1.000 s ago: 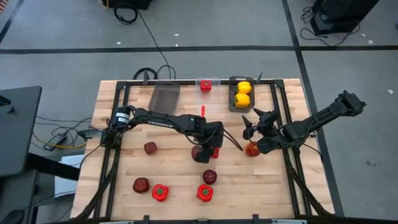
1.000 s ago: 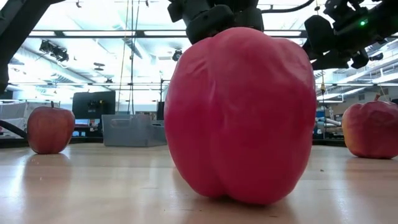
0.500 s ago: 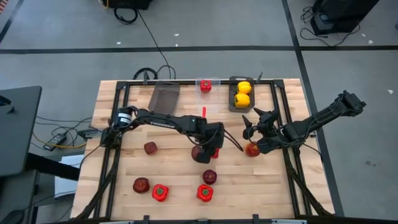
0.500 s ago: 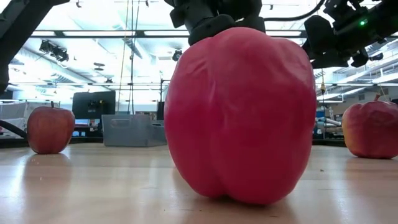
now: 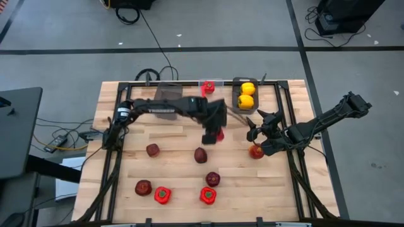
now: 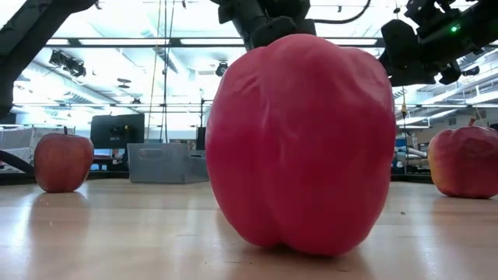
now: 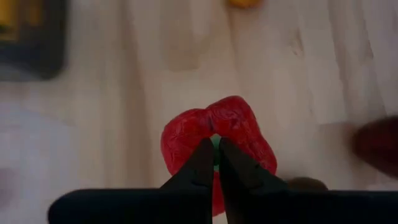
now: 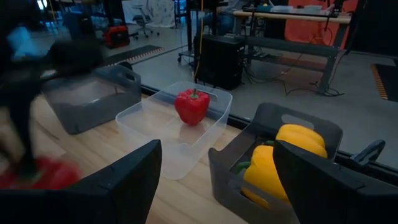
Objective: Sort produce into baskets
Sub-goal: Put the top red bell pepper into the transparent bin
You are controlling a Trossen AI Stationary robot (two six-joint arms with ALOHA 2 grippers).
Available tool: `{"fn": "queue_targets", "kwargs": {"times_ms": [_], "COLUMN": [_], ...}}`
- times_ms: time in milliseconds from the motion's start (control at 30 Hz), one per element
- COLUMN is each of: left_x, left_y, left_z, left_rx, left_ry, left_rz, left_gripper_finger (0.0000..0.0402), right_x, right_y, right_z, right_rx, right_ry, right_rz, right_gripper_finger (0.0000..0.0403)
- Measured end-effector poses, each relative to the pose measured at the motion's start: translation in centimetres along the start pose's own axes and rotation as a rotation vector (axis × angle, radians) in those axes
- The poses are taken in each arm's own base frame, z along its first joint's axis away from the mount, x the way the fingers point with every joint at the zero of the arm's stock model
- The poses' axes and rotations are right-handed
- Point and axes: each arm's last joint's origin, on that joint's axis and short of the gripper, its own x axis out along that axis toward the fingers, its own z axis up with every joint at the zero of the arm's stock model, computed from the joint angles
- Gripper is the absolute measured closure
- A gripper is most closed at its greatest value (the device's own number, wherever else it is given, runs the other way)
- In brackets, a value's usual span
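Left gripper: (image 5: 216,129) raised over the middle of the table (image 5: 177,180), its 2 fingers (image 7: 200,168) pinched together on the green stem of a red bell pepper (image 7: 214,140), which hangs below them.
Right gripper: (image 5: 254,130) splayed wide and holding nothing, at the table's right side, just above an apple (image 5: 255,151) lying on the wood; its fingers (image 8: 127,180) frame the bins in the right wrist view.
Clear basket: (image 8: 152,127) at the far edge, between the 2 grey ones, with 1 red pepper (image 8: 191,106) upright inside.
Right grey basket: (image 8: 292,124) just beside the clear one, holding 2 yellow peppers (image 5: 246,94).
Left grey basket: (image 5: 167,98) on the other side of the clear one; it is empty.
Loose apples: 1 dark maroon one (image 5: 201,155) near the table's middle below the held pepper, another (image 5: 213,179) nearer the front, 1 (image 5: 152,150) to the left, 1 (image 5: 143,187) at the front left.
Loose red peppers: 2 near the front edge, 1 (image 5: 163,195) beside the front-left apple and 1 (image 5: 207,196) just in front of the front-centre apple.
Low view: a red pepper (image 6: 302,144) fills the centre, with an apple (image 6: 62,161) well apart on the left and another (image 6: 465,161) on the right.
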Motion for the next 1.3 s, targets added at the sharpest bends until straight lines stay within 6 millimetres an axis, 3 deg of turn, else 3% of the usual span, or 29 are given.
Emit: {"fn": "queue_targets", "kwargs": {"times_ms": [200,367,467,600,700,933,1300], "left_x": [-4.3,-6.3,-6.3,-4.7,-3.2,-0.5,0.1], "left_y": [5.7,11.3,14.2,17.0,18.0,18.2,18.2], "left_z": [0.7,-0.6,-2.3,-5.1,-6.6,-8.5,-8.8], "left_rx": [-0.031,-0.094,-0.158,-0.249,-0.275,-0.278,-0.263], "left_ry": [-0.060,-0.117,-0.110,-0.084,-0.088,-0.087,-0.105], "left_rz": [0.151,0.180,0.207,0.250,0.266,0.267,0.311], "left_gripper_finger": [0.0388,0.0389,0.0389,0.0389,0.0389,0.0385,0.0345], "right_x": [0.0,0.0,0.0,0.1,0.4,1.1,1.7], "right_y": [-0.1,-0.1,-0.2,-0.3,-0.4,-0.6,-1.0], "right_z": [0.0,0.0,-0.1,-0.1,-0.1,-0.1,-0.6], "right_rx": [-0.006,-0.008,-0.018,-0.028,-0.024,-0.014,-0.017], "right_ry": [0.006,0.012,0.016,0.018,0.023,0.086,0.132], "right_rz": [0.002,0.005,0.004,-0.009,-0.023,-0.021,-0.032], "right_gripper_finger": [0.0086,0.0086,0.0086,0.0086,0.0086,0.0086,0.0086]}}
